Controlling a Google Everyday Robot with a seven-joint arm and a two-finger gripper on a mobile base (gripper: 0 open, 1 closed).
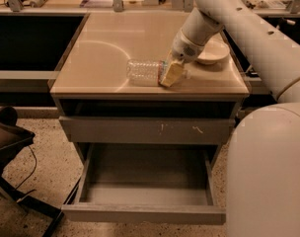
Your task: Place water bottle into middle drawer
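Note:
The water bottle (142, 72) lies on its side on the tan countertop (115, 38), near the front edge, with its neck end pointing right. My gripper (172, 73) is down at the bottle's neck end, covering the label band, and my white arm reaches in from the upper right. The middle drawer (145, 212) is pulled out wide below the counter, and its grey floor is bare. It sits straight below the bottle and lower.
A round cream bowl (214, 53) stands on the counter just right of my gripper. A closed grey drawer front with pale scratch marks (140, 130) is above the open drawer. A dark chair (7, 132) stands at the left. My white base (268, 172) fills the right.

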